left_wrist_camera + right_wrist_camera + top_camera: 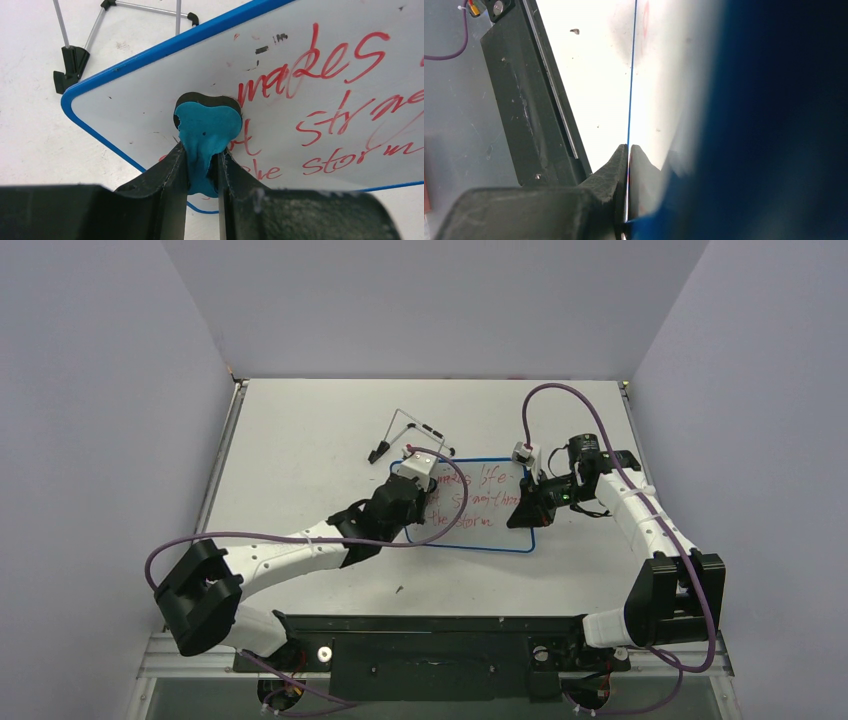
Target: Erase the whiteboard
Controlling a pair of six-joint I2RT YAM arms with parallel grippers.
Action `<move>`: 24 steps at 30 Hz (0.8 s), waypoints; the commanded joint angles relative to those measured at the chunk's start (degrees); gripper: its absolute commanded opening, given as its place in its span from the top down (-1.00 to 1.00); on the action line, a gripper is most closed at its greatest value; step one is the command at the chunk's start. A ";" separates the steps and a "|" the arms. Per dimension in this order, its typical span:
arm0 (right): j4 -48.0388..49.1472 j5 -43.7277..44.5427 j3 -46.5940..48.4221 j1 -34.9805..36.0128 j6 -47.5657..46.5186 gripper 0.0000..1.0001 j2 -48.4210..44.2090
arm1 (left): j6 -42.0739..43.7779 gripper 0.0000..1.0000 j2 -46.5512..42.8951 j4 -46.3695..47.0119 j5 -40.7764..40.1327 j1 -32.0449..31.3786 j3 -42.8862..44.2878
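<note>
Seen from above, the whiteboard (470,512) is held above the desk (300,440) with red words on it, the left gripper (425,485) over its left end and the right gripper (525,510) at its right edge. In the left wrist view, the gripper is clenched on a blue eraser (206,130) that touches the whiteboard. In the right wrist view, the gripper pinches the whiteboard's thin rim.

The whiteboard (490,505) is held centrally above the table (300,440), the wire stand (388,432) just behind it, the eraser (207,125) upon its left part.
</note>
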 commanded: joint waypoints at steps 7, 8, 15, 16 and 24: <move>-3.35 -2.58 1.51 1.37 -4.88 1.00 -0.81 | -1.25 1.00 -0.28 2.74 -0.17 -2.91 -0.73; -3.31 -2.58 1.49 1.38 -4.89 1.00 -0.78 | -1.47 1.00 -0.12 2.63 -0.57 -3.57 -0.89; -3.38 -2.61 1.46 1.38 -4.88 1.00 -0.83 | -1.01 1.00 0.66 2.42 -1.99 -5.87 1.35; -3.42 -2.64 1.47 1.38 -4.89 1.00 -0.92 | -0.20 1.00 0.42 2.29 -2.38 -5.80 2.12; -3.42 -2.52 1.43 1.38 -4.95 1.00 -1.14 | 1.19 1.00 -0.85 2.42 0.13 0.41 3.94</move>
